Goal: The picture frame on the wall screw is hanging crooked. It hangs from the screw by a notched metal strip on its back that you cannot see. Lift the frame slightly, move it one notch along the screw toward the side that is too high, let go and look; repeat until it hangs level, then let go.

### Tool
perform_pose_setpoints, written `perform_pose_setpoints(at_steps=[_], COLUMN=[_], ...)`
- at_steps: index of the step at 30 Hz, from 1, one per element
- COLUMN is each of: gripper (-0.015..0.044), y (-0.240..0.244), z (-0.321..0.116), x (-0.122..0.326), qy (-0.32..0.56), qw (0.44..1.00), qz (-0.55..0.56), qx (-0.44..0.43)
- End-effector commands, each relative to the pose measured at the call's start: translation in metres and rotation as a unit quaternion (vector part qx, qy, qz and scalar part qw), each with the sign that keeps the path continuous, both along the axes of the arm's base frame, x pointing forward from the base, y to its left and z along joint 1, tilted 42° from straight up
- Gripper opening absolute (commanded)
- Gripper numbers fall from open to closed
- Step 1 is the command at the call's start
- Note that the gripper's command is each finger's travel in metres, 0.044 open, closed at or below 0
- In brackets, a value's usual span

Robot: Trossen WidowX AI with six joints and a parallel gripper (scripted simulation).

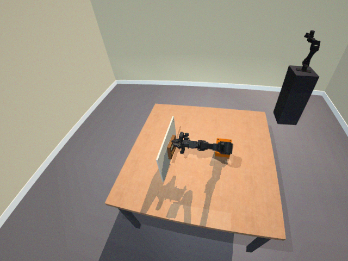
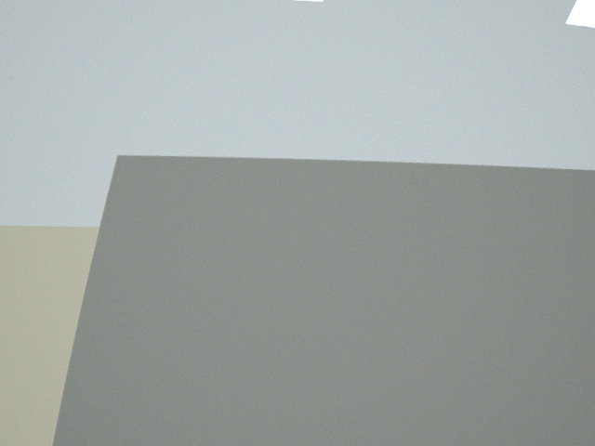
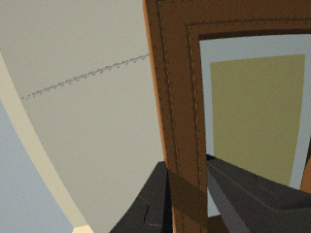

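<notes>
Claw (image 1: 174, 143) (image 3: 187, 162) is clamped on one side rail of the picture frame (image 1: 169, 151) (image 3: 181, 97), so I'd guess it's the lift-and-shift step; next would be a small lift, one notch toward the high side. Wall panel's left of the claw, frame's opening right.

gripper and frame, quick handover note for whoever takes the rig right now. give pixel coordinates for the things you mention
Gripper (image 1: 173, 142) (image 3: 187, 165): shut on one side rail of the brown picture frame (image 1: 169, 151) (image 3: 177, 97), one finger outside the rail, the other over the inner opening.
Frame: in front of the upright pale panel (image 1: 166, 143) (image 3: 87, 126) on the table (image 1: 238, 196); screw and notched strip out of sight, so whether it is lifted or seated can't be told.
Done: grip on the frame.
Left: finish any notch move needed toward the high side, let go, check level, repeat if crooked. Level can't be judged from these views.
Exterior view shows no frame or gripper.
</notes>
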State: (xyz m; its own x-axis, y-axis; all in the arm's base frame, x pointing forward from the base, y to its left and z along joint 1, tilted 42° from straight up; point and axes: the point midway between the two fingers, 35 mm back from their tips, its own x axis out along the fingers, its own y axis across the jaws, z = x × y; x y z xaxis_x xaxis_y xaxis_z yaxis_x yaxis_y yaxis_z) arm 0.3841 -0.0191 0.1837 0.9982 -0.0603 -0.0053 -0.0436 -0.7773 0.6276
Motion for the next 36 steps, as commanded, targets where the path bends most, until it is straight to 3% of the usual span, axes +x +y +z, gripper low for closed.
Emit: perform_pose_setpoints(at_steps=[1, 36], gripper=[0.0000, 0.0000], y=[-0.0015, 0.0049], z=[0.0038, -0.0023], x=[0.0015, 0.0022], qy=[-0.007, -0.004], qw=[1.000, 1.000], qz=[-0.006, -0.002], qx=[0.002, -0.003])
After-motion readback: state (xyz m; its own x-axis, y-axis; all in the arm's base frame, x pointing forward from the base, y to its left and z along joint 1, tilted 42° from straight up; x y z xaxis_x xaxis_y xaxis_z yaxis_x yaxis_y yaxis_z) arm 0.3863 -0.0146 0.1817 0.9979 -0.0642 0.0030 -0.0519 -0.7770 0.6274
